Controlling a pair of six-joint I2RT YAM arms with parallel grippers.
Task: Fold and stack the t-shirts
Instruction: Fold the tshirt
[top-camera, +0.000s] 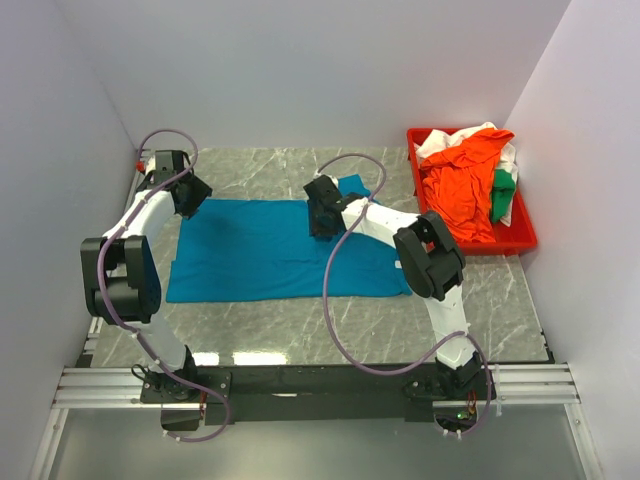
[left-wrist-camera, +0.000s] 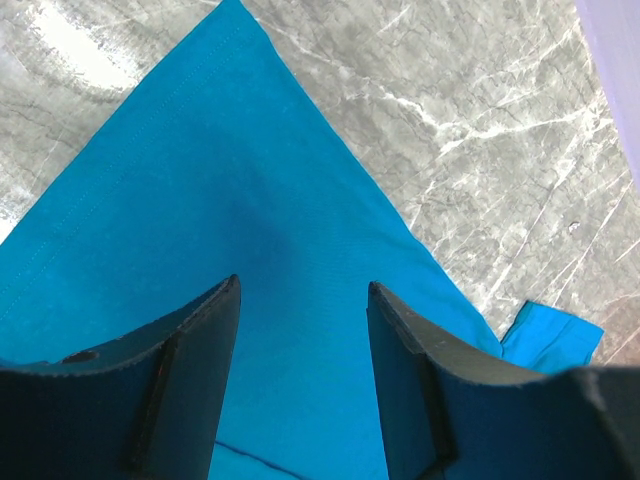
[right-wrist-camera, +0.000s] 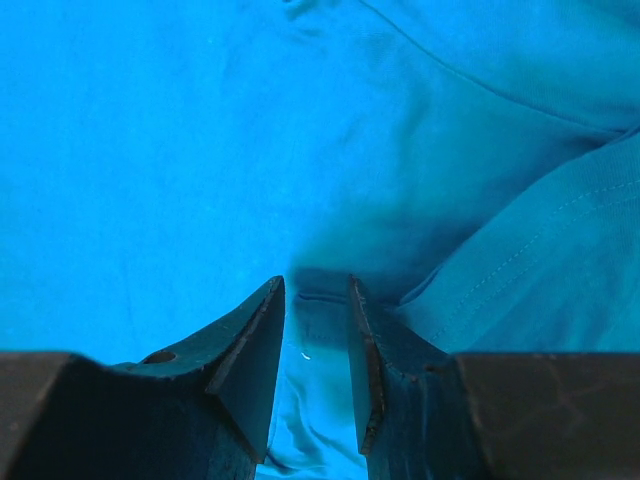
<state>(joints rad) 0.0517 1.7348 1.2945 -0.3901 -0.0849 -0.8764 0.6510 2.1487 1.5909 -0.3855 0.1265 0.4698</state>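
Observation:
A teal-blue t-shirt (top-camera: 260, 255) lies spread flat on the marble table. My left gripper (top-camera: 190, 197) hovers over its far left corner, open and empty; in the left wrist view (left-wrist-camera: 303, 290) the shirt's corner (left-wrist-camera: 200, 180) lies flat under the spread fingers. My right gripper (top-camera: 322, 217) sits at the shirt's far edge near the middle. In the right wrist view (right-wrist-camera: 316, 285) its jaws are drawn close, with a bunched fold of the teal cloth (right-wrist-camera: 320, 330) between them. Orange (top-camera: 465, 190), white (top-camera: 450, 140) and green (top-camera: 503, 195) shirts lie heaped in the tray.
A red plastic tray (top-camera: 520, 242) stands at the back right against the right wall. White walls close in on the left, back and right. Bare marble (top-camera: 300, 325) shows in front of the shirt, and the arm bases sit at the near edge.

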